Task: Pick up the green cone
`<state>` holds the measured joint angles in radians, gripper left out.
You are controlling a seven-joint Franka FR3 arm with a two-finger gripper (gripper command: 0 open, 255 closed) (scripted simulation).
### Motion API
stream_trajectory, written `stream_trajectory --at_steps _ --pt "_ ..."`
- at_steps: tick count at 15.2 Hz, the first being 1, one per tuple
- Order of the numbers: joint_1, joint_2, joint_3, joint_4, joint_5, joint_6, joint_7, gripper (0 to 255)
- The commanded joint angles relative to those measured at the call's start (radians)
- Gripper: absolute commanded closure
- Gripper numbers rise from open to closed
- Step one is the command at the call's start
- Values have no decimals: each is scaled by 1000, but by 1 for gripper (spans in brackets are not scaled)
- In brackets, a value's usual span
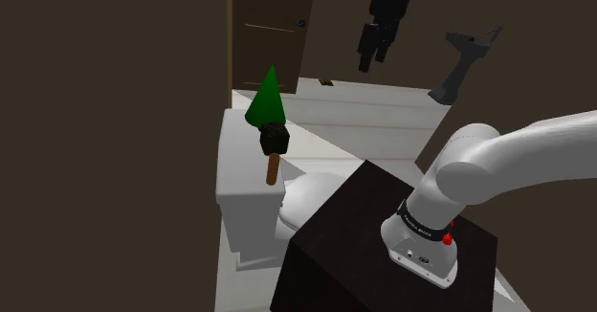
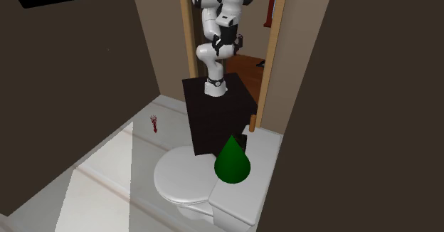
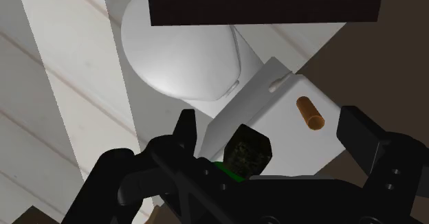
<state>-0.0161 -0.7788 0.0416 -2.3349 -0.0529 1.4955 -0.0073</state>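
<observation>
High above the toilet, the black gripper (image 1: 373, 56) hangs with its two fingers spread and nothing between them, well apart from the one green cone (image 1: 266, 100), smooth, sharp-tipped and upright on the white tank lid (image 1: 239, 162), near one dark cube (image 1: 275, 140) and one brown cylinder (image 1: 272, 169).

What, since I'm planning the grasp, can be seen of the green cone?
The green cone is plain dark green and smooth, with a round base and a sharp tip. It stands upright, tip up, on the white toilet tank lid, close to a small black block; whether they touch cannot be told. The gripper hangs well away from it, jaws open.
</observation>
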Motion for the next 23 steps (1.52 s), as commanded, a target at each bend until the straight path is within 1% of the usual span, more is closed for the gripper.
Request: stream_trajectory --at_steps 1,5,8,12,15,17,19,21,23 --pt "0 0 0 0 0 0 0 0" --pt "-21 1 48 -123 3 222 111 0" --pt "-42 29 87 -194 -4 393 198 0" --pt "-85 104 147 -258 -33 625 326 0" --pt "-136 186 201 -279 -78 795 439 0" --pt "-184 250 245 -281 -125 903 526 0" --pt "-247 318 298 -271 -189 1003 627 0" --pt "-327 390 362 -250 -279 1091 747 0" --pt "-427 463 441 -215 -401 1163 892 0"
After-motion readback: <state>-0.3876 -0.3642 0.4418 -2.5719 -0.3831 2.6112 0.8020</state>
